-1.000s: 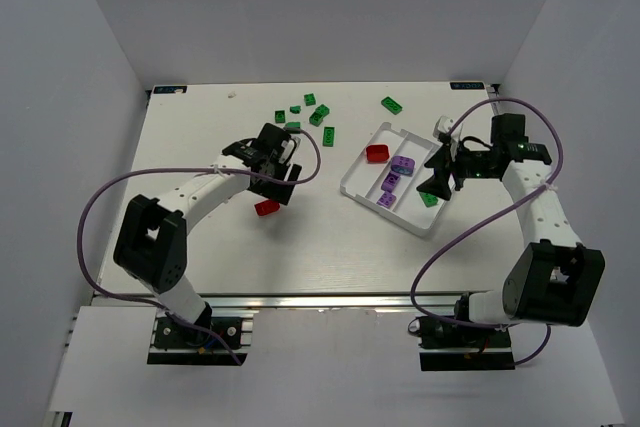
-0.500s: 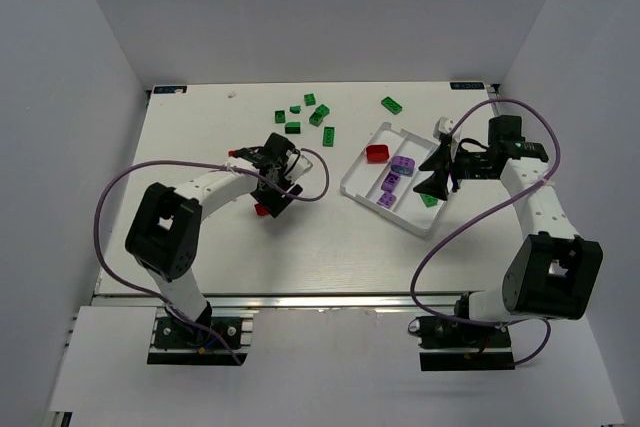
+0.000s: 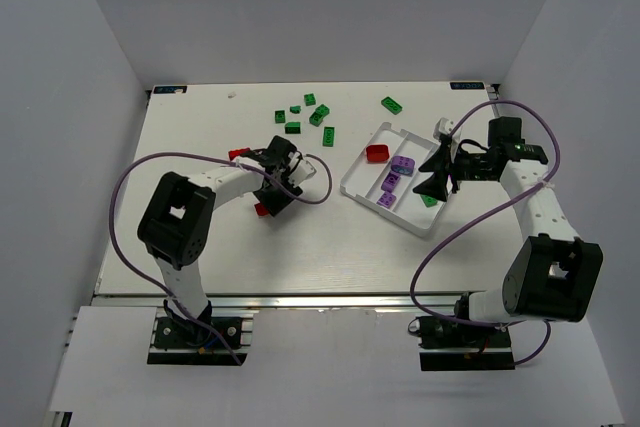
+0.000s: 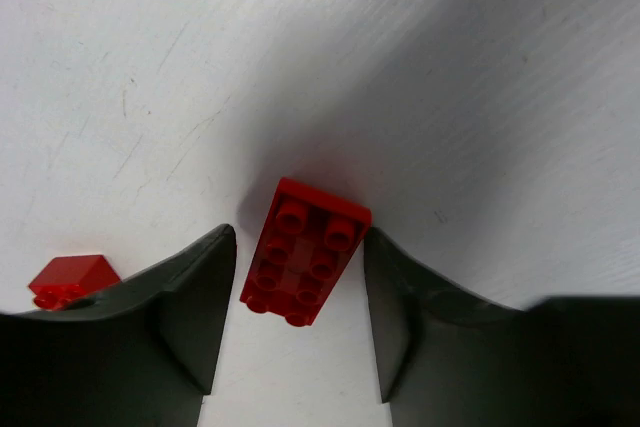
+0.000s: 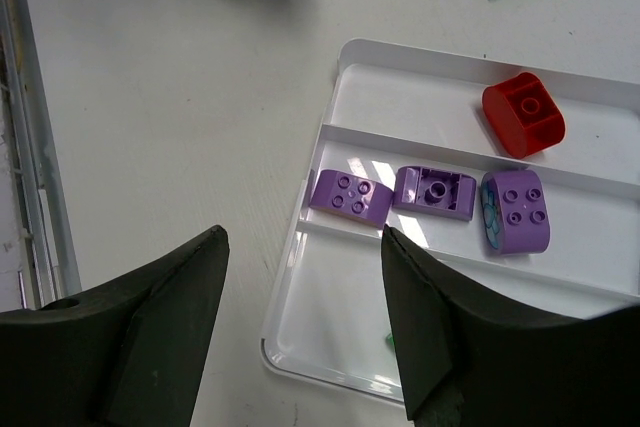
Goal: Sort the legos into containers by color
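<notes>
left gripper (image 4: 298,272) straddles a red lego (image 4: 308,247) left of the table's (image 3: 200,257) middle, jaws spread, not yet pinching. next i'd expect it to close, lift and carry the lego to the tray (image 3: 360,159). right gripper (image 5: 303,242) hovers spread above the tray.

Bright, even light from above fills the white enclosure, and shadows on the table (image 3: 200,247) are soft and faint. In the left wrist view a broad grey shadow surrounds the sharp red brick (image 4: 305,250), while the near dark fingers (image 4: 180,317) blur. The right wrist view is crisp, with small glints on the tray (image 5: 330,327) beside the purple bricks (image 5: 435,191).
</notes>
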Robot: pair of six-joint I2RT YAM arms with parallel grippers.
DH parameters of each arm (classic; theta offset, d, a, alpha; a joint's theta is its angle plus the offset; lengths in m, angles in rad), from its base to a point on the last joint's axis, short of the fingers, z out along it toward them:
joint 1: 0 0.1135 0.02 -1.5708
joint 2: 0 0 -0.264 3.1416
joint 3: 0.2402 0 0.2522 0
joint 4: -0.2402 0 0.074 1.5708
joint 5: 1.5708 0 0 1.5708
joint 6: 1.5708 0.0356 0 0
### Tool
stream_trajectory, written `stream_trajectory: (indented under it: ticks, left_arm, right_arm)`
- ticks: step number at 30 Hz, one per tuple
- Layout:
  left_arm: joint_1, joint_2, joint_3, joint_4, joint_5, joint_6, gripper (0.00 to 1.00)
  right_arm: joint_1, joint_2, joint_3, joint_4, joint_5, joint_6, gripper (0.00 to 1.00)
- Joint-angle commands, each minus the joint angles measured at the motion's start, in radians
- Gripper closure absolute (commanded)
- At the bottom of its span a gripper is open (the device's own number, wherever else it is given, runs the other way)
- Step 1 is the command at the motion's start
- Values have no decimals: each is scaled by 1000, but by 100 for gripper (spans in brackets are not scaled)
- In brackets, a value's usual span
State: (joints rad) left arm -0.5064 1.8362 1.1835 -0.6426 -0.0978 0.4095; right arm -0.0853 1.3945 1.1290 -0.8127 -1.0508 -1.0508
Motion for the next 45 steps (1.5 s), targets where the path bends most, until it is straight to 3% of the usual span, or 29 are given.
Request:
stream_trajectory:
  ticks: [1,5,11,15,18,19,20,22,25,31,37,39,43,45]
  left_arm:
    - [11,6,-8,31,46,6,37]
    - [17,-14,-22,53,53,-32,70]
    - [17,-95,-13,70,96,-131,77]
    - [17,-175,19,132,271,-283,82]
    - [6,-227,13,283,423,-472,84]
    - [-6,-236,7,387,440,-521,85]
    - [-14,-238,2,438,470,-607,86]
    - [-43,-218,13,544,465,-681,89]
    - [-92,-117,99,592,425,-777,90]
    - [-173,152,367,580,345,-808,89]
    - [-187,306,510,563,261,-833,84]
    - [-193,343,557,535,230,-825,74]
    - [-201,374,591,483,213,-818,36]
    - [-202,356,584,482,225,-818,29]
  right_arm:
    - [-2,-32,-8,15,-26,6,32]
    - [-4,-37,-11,17,-29,8,32]
    - [-4,-51,-17,21,-31,14,33]
    - [-2,-78,-37,100,-14,102,36]
    - [-4,-98,-57,203,17,231,50]
    - [-4,-97,-55,225,40,268,65]
    - [-4,-92,-52,242,52,299,74]
    - [-4,-91,-55,293,89,376,85]
    - [-4,-95,-64,336,127,431,86]
    - [-8,-97,-57,357,153,463,84]
    - [-16,-98,-58,369,166,476,82]
    - [-16,-95,-61,383,172,489,79]
    - [-16,-78,-61,420,189,526,70]
    - [-14,-33,-35,435,199,564,62]
